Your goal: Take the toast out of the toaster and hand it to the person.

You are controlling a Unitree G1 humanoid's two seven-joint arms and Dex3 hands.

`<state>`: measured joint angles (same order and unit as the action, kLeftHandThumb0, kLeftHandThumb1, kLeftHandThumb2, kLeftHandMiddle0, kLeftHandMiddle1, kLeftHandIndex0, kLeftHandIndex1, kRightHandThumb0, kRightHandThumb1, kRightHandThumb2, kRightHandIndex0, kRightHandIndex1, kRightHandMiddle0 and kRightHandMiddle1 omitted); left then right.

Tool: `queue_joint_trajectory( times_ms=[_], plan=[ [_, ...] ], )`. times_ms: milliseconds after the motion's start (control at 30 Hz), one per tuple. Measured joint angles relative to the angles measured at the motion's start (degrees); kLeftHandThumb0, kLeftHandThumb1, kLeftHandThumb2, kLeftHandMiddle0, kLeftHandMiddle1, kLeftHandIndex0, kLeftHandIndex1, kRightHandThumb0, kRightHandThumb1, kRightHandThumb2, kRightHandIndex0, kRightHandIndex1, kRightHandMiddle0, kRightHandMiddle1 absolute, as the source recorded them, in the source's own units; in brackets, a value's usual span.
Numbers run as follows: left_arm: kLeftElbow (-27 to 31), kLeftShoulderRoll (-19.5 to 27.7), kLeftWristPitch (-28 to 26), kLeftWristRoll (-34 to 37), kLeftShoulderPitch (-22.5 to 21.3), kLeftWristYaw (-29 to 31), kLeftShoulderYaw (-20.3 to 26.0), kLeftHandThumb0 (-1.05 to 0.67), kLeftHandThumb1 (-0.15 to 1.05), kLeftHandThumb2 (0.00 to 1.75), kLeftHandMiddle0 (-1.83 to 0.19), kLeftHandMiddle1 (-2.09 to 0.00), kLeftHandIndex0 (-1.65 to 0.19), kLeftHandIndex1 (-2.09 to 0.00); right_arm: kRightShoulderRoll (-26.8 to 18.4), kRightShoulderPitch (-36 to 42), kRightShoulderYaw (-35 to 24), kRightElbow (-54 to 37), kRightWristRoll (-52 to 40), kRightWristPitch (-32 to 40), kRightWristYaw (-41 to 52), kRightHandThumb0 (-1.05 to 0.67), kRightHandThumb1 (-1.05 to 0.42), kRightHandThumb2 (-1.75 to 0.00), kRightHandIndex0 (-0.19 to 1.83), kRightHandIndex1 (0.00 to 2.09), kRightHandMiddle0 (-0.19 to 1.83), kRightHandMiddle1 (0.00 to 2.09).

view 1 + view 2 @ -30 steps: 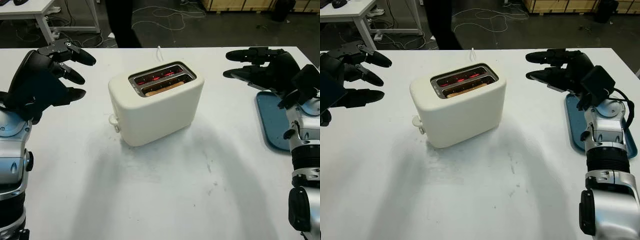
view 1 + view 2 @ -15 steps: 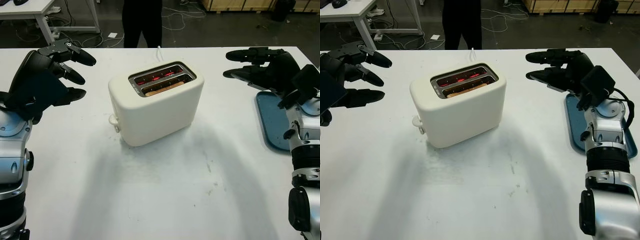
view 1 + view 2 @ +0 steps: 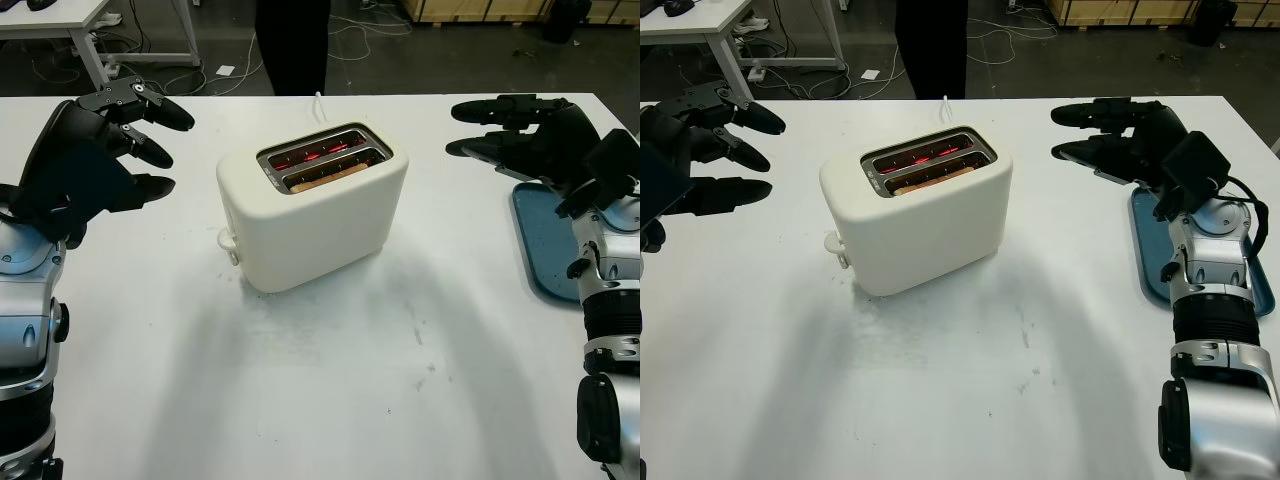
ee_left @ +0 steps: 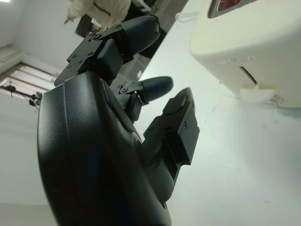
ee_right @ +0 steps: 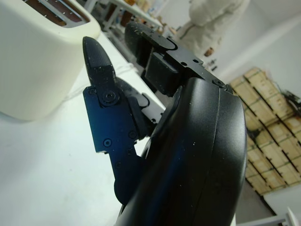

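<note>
The cream plastic two-slot toaster (image 3: pixel 312 208) sits mid-table, its long axis running diagonally. A brown toast slice (image 3: pixel 330 178) lies sunk in its nearer slot, mostly hidden. The left hand (image 3: pixel 85 165) and right hand (image 3: pixel 530 140) flank the toaster, both open and empty.

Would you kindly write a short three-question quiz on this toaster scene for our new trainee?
1. True or false: the left hand grasps the toaster.
2. The toast sits in which slot? A) the nearer one B) the farther, glowing one
3. Fill in: the blue tray lies under the ____ hand.

Key: 1 false, both hands are open, apart from it. 2 A. 3 right.
</note>
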<state>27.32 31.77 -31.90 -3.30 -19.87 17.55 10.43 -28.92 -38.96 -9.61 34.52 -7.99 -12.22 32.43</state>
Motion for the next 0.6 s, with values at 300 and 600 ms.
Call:
queue_joint_trajectory(
  times_ms=[300,600],
  plan=[
    [0.01,0.01,-0.01,-0.11,0.03,0.00,-0.01,0.51,0.92,0.15,-0.46,-1.38,-0.42,-1.11,0.00,0.00,0.00,-0.02,-0.01,0.01,0.00,-0.42,-0.84,0.00,1.06,0.00,0.93,0.00],
    [0.00,0.02,0.00,-0.26,0.03,0.00,-0.02,0.55,0.92,0.16,-0.48,-1.38,-0.43,-1.11,0.00,0.00,0.00,0.11,0.00,0.00,0.08,-0.41,-0.84,0.00,1.06,0.00,0.92,0.00]
  ],
)
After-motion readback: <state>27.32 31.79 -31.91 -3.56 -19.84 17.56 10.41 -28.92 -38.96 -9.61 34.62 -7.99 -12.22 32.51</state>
